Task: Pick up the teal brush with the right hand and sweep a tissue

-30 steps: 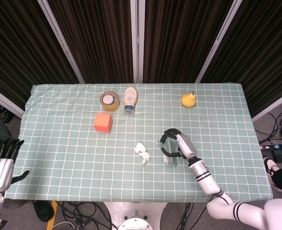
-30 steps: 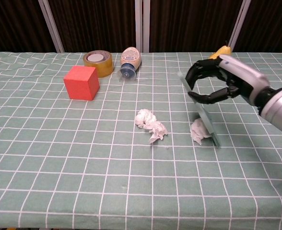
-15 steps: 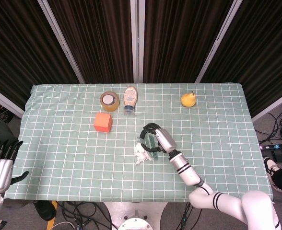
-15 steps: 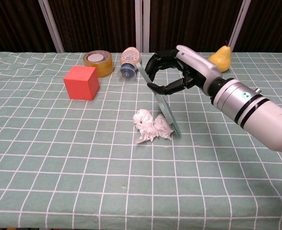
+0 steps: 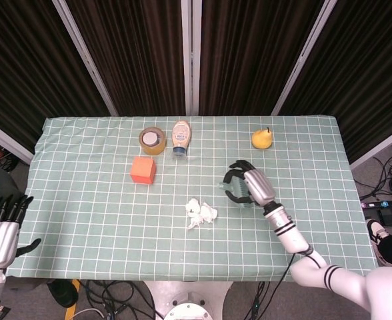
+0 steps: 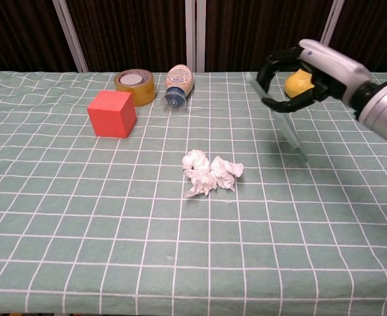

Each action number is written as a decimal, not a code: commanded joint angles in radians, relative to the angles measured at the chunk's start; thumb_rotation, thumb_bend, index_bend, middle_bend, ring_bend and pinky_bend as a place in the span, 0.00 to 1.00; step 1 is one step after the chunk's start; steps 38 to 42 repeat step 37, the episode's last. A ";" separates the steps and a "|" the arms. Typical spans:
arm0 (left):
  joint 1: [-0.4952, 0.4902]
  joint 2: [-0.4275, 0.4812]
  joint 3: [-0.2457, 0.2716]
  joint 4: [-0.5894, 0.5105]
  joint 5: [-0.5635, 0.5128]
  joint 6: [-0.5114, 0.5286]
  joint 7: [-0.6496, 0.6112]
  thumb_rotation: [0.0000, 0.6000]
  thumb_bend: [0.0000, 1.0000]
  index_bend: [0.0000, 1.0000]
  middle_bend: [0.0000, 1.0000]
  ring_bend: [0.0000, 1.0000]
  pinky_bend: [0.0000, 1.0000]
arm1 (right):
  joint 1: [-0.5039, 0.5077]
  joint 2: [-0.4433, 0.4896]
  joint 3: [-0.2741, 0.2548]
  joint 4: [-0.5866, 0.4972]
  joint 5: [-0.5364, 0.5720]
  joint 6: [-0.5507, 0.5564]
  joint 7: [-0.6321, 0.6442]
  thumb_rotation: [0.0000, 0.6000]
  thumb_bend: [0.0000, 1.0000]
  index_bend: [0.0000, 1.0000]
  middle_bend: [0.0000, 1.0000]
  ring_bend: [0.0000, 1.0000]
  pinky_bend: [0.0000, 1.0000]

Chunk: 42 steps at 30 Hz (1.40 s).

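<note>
Brush [image 6: 280,117], teal, is gripped in the right hand [image 6: 299,74] and held clear of the cloth at 3 o'clock from the crumpled tissue [image 6: 210,174], so the sweep appears mid-course; next move likely calls for lowering and drawing toward 9 o'clock.

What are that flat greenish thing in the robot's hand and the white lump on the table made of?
The teal brush looks like translucent plastic: thin, smooth, with the cloth grid faintly showing through it. What any bristles are like can't be judged. The tissue looks like soft matte paper, crumpled into irregular folds. The right hand holds the brush.
</note>
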<state>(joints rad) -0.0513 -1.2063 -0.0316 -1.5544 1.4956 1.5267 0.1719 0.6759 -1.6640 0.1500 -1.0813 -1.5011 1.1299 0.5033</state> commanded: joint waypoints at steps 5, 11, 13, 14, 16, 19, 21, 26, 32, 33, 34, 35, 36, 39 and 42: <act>-0.004 -0.002 -0.001 -0.003 0.006 0.000 0.005 1.00 0.04 0.10 0.10 0.04 0.05 | -0.020 0.129 -0.076 0.041 0.030 -0.139 -0.262 1.00 0.57 0.48 0.43 0.13 0.09; -0.003 0.001 0.003 -0.012 0.006 -0.004 0.016 1.00 0.04 0.10 0.10 0.04 0.05 | -0.027 0.075 -0.101 0.114 0.071 -0.224 -0.348 1.00 0.51 0.29 0.32 0.05 0.05; -0.002 0.003 0.003 -0.015 0.009 -0.001 0.018 1.00 0.04 0.10 0.10 0.04 0.05 | -0.032 0.078 -0.104 0.103 0.071 -0.223 -0.364 1.00 0.46 0.18 0.25 0.01 0.03; -0.002 0.004 0.003 -0.016 0.010 0.001 0.019 1.00 0.04 0.10 0.10 0.04 0.05 | -0.039 0.084 -0.103 0.091 0.068 -0.205 -0.367 1.00 0.44 0.14 0.22 0.00 0.03; -0.001 0.004 0.002 -0.017 0.011 0.004 0.019 1.00 0.04 0.10 0.10 0.04 0.05 | -0.062 0.112 -0.099 0.049 0.057 -0.143 -0.368 1.00 0.43 0.08 0.18 0.00 0.03; -0.002 0.003 0.002 -0.015 0.008 -0.001 0.015 1.00 0.04 0.10 0.10 0.04 0.05 | -0.112 0.185 -0.093 -0.037 0.043 -0.039 -0.373 1.00 0.43 0.06 0.15 0.00 0.03; -0.004 0.001 0.001 -0.011 0.007 -0.003 0.010 1.00 0.04 0.10 0.10 0.04 0.05 | -0.156 0.251 -0.091 -0.107 0.045 0.031 -0.394 1.00 0.43 0.06 0.15 0.00 0.03; -0.009 -0.004 -0.001 -0.003 0.009 -0.007 0.005 1.00 0.04 0.10 0.10 0.04 0.05 | -0.274 0.401 -0.107 -0.279 0.059 0.173 -0.466 1.00 0.42 0.06 0.15 0.00 0.03; -0.018 -0.010 0.000 -0.003 0.019 -0.014 0.008 1.00 0.04 0.10 0.10 0.04 0.05 | -0.415 0.511 -0.152 -0.430 0.059 0.318 -0.541 1.00 0.41 0.01 0.10 0.00 0.01; -0.020 -0.012 0.000 -0.004 0.021 -0.016 0.007 1.00 0.04 0.10 0.10 0.04 0.05 | -0.438 0.519 -0.160 -0.442 0.054 0.342 -0.538 1.00 0.41 0.01 0.10 0.00 0.00; -0.021 -0.014 0.000 -0.004 0.022 -0.017 0.007 1.00 0.04 0.10 0.10 0.04 0.05 | -0.454 0.523 -0.165 -0.449 0.051 0.357 -0.535 1.00 0.41 0.01 0.10 0.00 0.00; -0.023 -0.015 -0.001 -0.004 0.022 -0.019 0.007 1.00 0.04 0.10 0.10 0.04 0.05 | -0.467 0.525 -0.169 -0.454 0.047 0.369 -0.532 1.00 0.41 0.01 0.10 0.00 0.00; -0.025 -0.017 -0.002 -0.003 0.022 -0.021 0.008 1.00 0.04 0.10 0.10 0.04 0.05 | -0.480 0.528 -0.174 -0.457 0.042 0.378 -0.531 1.00 0.41 0.01 0.10 0.00 0.00; -0.027 -0.018 -0.001 -0.002 0.022 -0.023 0.010 1.00 0.04 0.10 0.10 0.04 0.05 | -0.487 0.529 -0.177 -0.459 0.039 0.382 -0.530 1.00 0.41 0.01 0.10 0.00 0.00; -0.027 -0.018 -0.001 -0.002 0.022 -0.023 0.010 1.00 0.04 0.10 0.10 0.04 0.05 | -0.487 0.529 -0.177 -0.459 0.039 0.382 -0.530 1.00 0.41 0.01 0.10 0.00 0.00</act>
